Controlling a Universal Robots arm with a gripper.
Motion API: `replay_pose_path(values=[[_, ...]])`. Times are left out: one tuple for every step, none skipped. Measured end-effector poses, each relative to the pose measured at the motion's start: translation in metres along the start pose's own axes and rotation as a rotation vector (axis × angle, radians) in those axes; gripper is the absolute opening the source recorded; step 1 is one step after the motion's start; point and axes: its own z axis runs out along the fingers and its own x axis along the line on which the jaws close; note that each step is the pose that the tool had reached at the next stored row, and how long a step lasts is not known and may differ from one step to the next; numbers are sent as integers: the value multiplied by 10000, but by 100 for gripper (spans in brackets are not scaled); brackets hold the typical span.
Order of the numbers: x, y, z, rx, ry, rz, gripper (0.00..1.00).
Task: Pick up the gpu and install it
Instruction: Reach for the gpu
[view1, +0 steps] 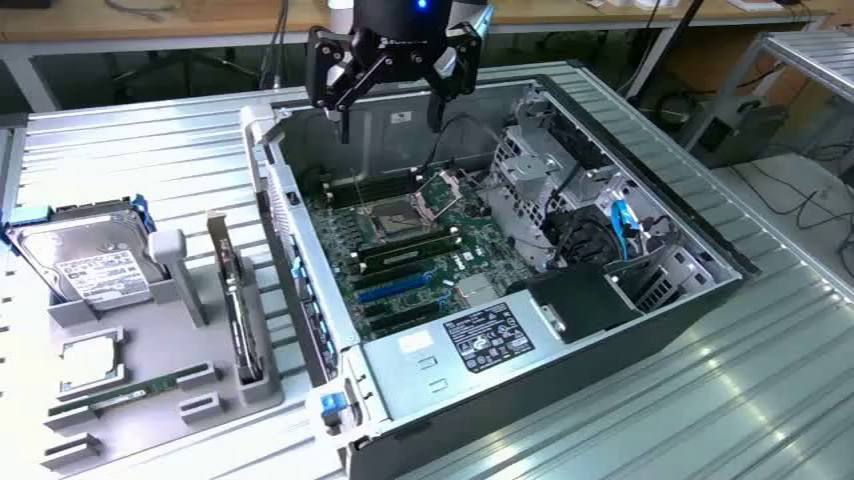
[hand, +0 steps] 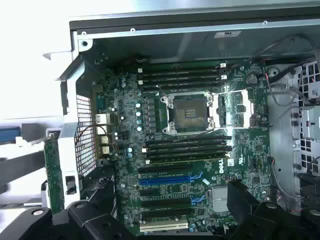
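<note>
While the tool (view1: 390, 125) hangs open, gpu (view1: 234, 300) stands apart.

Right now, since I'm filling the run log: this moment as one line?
hand: open, above open black computer case | gpu: thin dark card with silver bracket, upright in grey holder beside case, untouched

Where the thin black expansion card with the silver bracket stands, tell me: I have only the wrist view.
Observer: The thin black gpu card stands on edge in a grey slotted plastic holder, outside the open black computer case, on the exterior view's left.
Operator: Name its neighbour.
Observer: A boxy silver hard drive with a white label sits on the same holder, farther to that view's left.
Operator: Place the pincer.
Observer: The black metal pincer hangs open and empty above the case's far end, apart from the gpu.
</note>
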Motion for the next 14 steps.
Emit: replay_pose_path(values=[[0, 0, 0, 0, 0, 0, 99], [0, 0, 0, 0, 0, 0, 99], [0, 0, 0, 0, 0, 0, 99], [0, 0, 0, 0, 0, 0, 99], [0, 0, 0, 0, 0, 0, 99], [0, 0, 0, 0, 0, 0, 99], [0, 0, 0, 0, 0, 0, 99], [0, 0, 0, 0, 0, 0, 99], [0, 0, 0, 0, 0, 0, 99], [0, 0, 0, 0, 0, 0, 99], [0, 0, 0, 0, 0, 0, 99], [0, 0, 0, 0, 0, 0, 99], [0, 0, 0, 0, 0, 0, 99], [0, 0, 0, 0, 0, 0, 99]])
